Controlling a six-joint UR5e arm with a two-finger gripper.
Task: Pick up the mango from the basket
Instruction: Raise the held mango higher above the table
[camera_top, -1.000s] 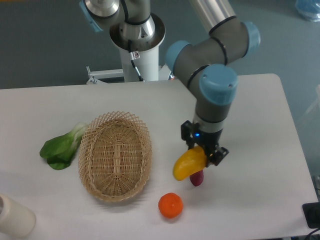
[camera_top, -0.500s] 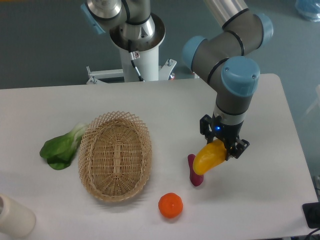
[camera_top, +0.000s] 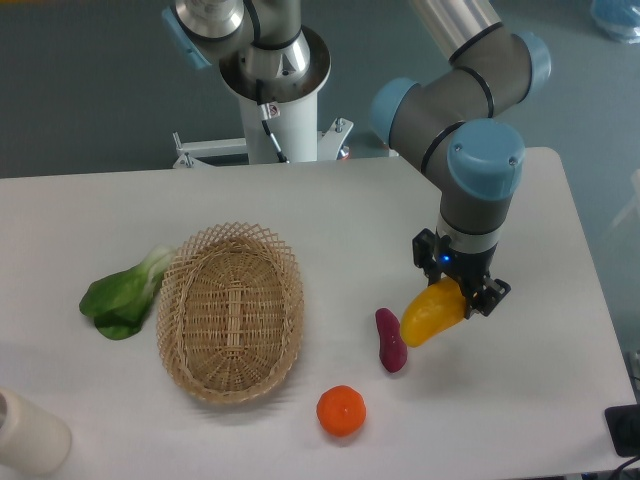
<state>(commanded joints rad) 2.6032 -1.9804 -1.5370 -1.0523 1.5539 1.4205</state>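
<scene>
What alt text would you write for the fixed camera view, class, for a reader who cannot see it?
The robot's hand holds a yellow mango above the white table, right of an empty wicker basket. A purple vegetable, an orange and a leafy green lie on the table.

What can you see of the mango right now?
The mango is smooth, oblong and slightly curved, yellow shading to orange at its upper end. It hangs tilted, upper end clamped in the gripper, lower end pointing down-left. It is out of the basket, which sits empty to its left, and seems held above the table. The purple vegetable lies just left of its lower tip; contact between them cannot be judged.
</scene>
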